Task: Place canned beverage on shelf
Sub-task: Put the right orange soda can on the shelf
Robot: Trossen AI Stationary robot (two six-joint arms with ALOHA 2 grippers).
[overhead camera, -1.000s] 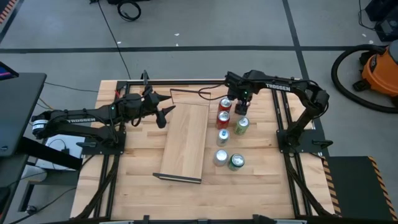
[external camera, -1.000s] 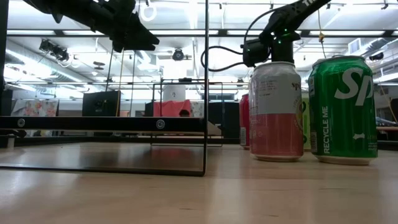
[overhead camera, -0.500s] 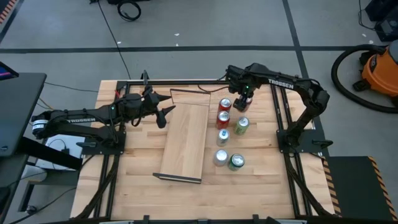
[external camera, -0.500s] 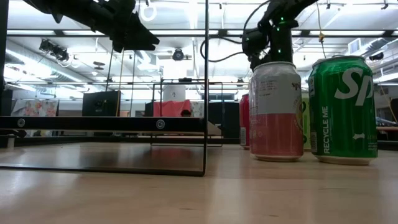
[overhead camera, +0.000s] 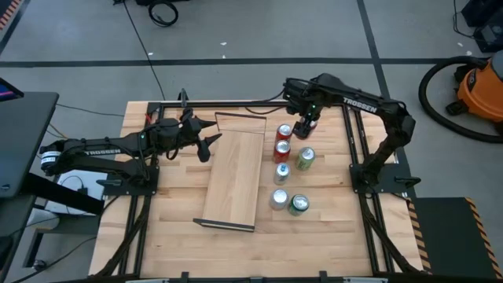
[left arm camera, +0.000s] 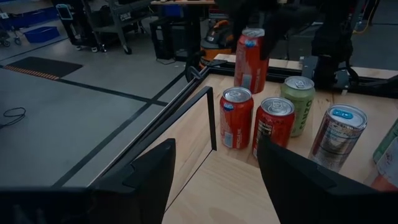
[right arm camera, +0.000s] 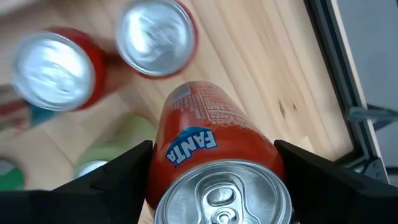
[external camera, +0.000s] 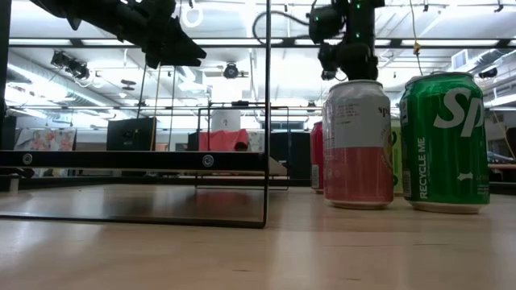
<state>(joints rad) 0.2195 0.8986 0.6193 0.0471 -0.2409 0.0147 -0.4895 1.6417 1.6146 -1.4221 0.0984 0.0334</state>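
Lifting the orange can [right arm camera: 214,168] up and away from the cluster, with the right gripper [overhead camera: 303,126] closed around its sides and now sitting higher in the low view than a second ago, when hanging just behind the pink-and-white can [external camera: 357,145]. Swinging slightly toward the far edge of the table [overhead camera: 330,236] over the same second. Seeming to mark the pick as done and the carry as beginning, with the can not yet over the shelf [overhead camera: 236,177], which is lying flat well to the side of it, board bare.

Leaving six cans standing beside the shelf: two red cans [overhead camera: 283,140] nearest the held one, a green can [overhead camera: 305,159] next to them, a silver can [overhead camera: 281,172] further along, and a pale and a green one near the front. Crossing straight toward the board probably means passing over the red pair, so needing height to spare. Also minding the thin dark frame rod [left arm camera: 211,118] rising at the shelf's far end, right beside those red cans.

Waiting on the other side of the shelf, the left gripper [overhead camera: 206,145], fingers [left arm camera: 146,180] partly open and holding nothing, pointing across the board toward the cans.
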